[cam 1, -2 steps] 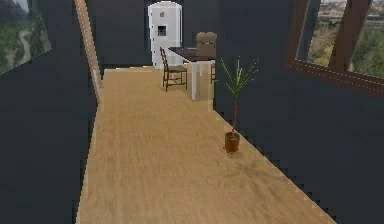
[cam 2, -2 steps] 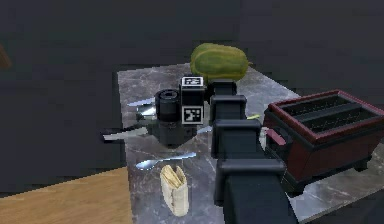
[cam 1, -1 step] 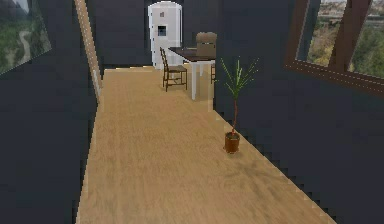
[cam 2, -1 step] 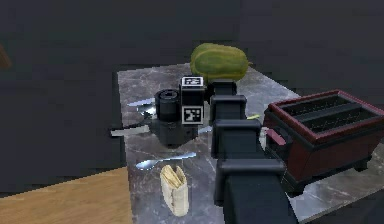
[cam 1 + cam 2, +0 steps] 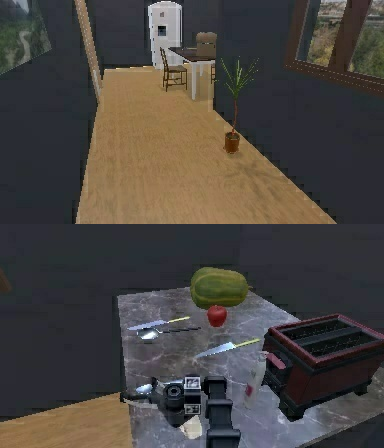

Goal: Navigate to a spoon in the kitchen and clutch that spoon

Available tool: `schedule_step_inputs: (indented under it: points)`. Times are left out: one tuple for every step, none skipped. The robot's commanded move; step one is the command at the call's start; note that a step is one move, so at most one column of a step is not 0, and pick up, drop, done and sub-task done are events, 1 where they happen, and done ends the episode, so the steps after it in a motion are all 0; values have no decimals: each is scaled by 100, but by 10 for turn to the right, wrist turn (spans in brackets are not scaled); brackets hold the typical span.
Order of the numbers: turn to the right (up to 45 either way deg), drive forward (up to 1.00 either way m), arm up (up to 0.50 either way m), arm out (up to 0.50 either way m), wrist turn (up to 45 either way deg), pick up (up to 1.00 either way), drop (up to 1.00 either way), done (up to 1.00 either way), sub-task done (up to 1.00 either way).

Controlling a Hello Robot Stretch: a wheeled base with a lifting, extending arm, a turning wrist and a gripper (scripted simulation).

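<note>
On the grey marble table (image 5: 172,362) in the arm side view, you are looking at the spoon (image 5: 152,335), which is lying toward the far left corner, just beside a yellow-handled knife (image 5: 158,323). The tool (image 5: 142,392) is showing at the table's near left edge, apart from the spoon; you cannot tell whether it is gripping anything. A second knife (image 5: 228,348) is lying mid-table. A red fruit (image 5: 216,316) and a green melon (image 5: 219,287) are sitting behind it, and a dark red toaster (image 5: 325,359) is standing at the right. In the forward view, a potted plant (image 5: 235,100) is standing on a wooden floor (image 5: 160,150), with a chair (image 5: 173,70) and a white fridge (image 5: 165,30) beyond.
</note>
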Motion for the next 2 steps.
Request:
schedule_step_inputs:
  points:
    - [0, 0, 0, 0, 0, 100, 0, 0, 0]
    - [0, 0, 10, 0, 0, 0, 0, 0, 0]
